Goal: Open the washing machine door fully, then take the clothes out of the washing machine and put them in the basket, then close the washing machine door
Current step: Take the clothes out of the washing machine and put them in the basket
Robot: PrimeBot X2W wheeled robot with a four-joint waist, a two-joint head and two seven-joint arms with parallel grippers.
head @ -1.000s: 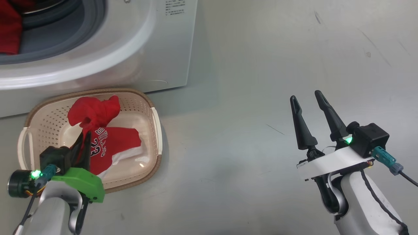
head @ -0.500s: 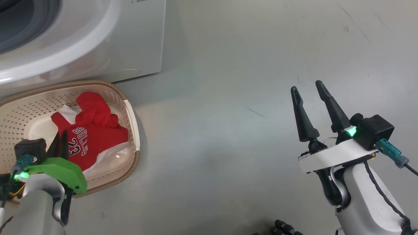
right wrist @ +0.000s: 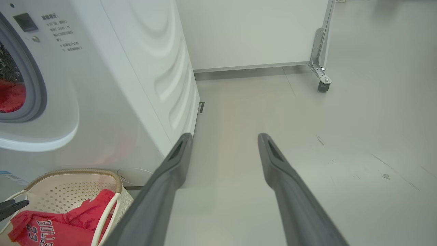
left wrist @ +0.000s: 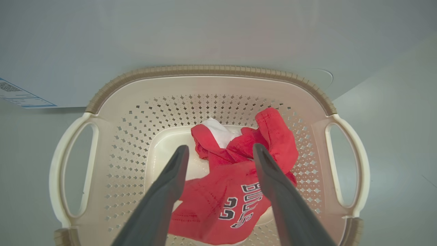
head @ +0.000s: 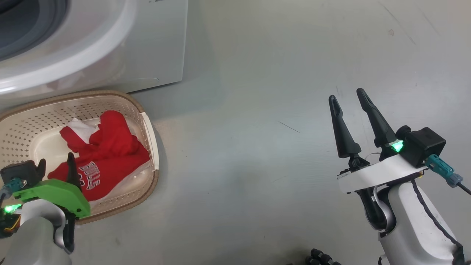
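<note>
Progress: part-way, as judged. Left gripper [head: 56, 166]: fingers spread wide with nothing held, poised over the basket [head: 146, 121]. Basket: set on the floor just beside the foot of the washing machine [head: 110, 48]. Red jersey [head: 110, 147] with navy lettering: laid crumpled in the basket bottom. In the left wrist view it is framed between the open fingers but not gripped.

Washing machine: the porthole is uncovered, so the door-opening step is judged done. More red fabric [right wrist: 10, 97] is seen behind the grey seal, so at least one garment is judged left to fetch, with the door closing to follow.

Grey floor [head: 257, 147]: marked by scuffs between the arms. Right gripper [head: 346, 94]: fingers wide and empty, held well apart from the basket. White panel on a castor [right wrist: 322, 85]: stood beyond the machine, well off the working path. Nothing is judged to block the way from basket to drum.
</note>
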